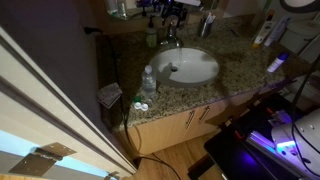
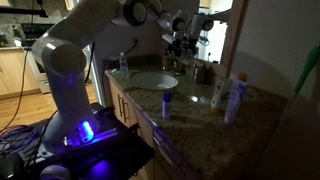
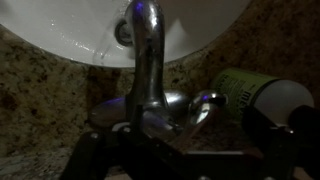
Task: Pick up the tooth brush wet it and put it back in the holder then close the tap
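Silver metal tap [image 3: 148,62] stands at the back rim of the white basin [image 3: 80,30] on the speckled stone counter [image 3: 30,100], with its spout reaching over the bowl and a green-labelled soap bottle [image 3: 250,92] just beside it. The pincer [image 1: 171,24] hangs directly above the tap; in the wrist view its dark fingers [image 3: 88,160] are spread wide, one on each side of the tap base, with nothing gripped between them. The pale holder [image 1: 207,24] stands at the back of the counter, apart from the pincer.
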